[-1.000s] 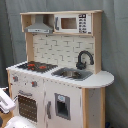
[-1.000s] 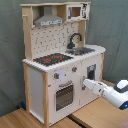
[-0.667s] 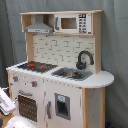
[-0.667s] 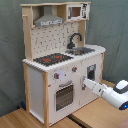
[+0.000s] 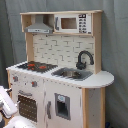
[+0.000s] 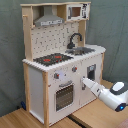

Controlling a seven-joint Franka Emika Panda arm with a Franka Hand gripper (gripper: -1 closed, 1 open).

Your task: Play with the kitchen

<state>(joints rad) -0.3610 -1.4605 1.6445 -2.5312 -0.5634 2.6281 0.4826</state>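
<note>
The kitchen (image 5: 60, 65) is a tall white and light-wood toy with a black-red hob (image 5: 36, 66), black faucet (image 5: 84, 59), sink (image 5: 72, 74) and grey hood (image 5: 39, 27). The second exterior view shows the kitchen (image 6: 60, 60) with its windowed oven door (image 6: 64, 96) and knobs (image 6: 56, 76) facing the camera. My gripper (image 6: 84, 80) reaches in from the second exterior view's lower right. Its tip is in the air out in front of the kitchen, before the cupboard door (image 6: 91, 75). In the first exterior view only my white arm (image 5: 6, 102) shows, at the lower left beside the oven door (image 5: 27, 107).
A toy microwave (image 5: 72, 23) sits on the top shelf beside the hood. The kitchen stands on a wooden tabletop (image 6: 95, 117). A grey curtain (image 5: 115, 45) hangs behind it.
My gripper has crept a little down and closer to the kitchen's front panel. The kitchen itself has not moved.
</note>
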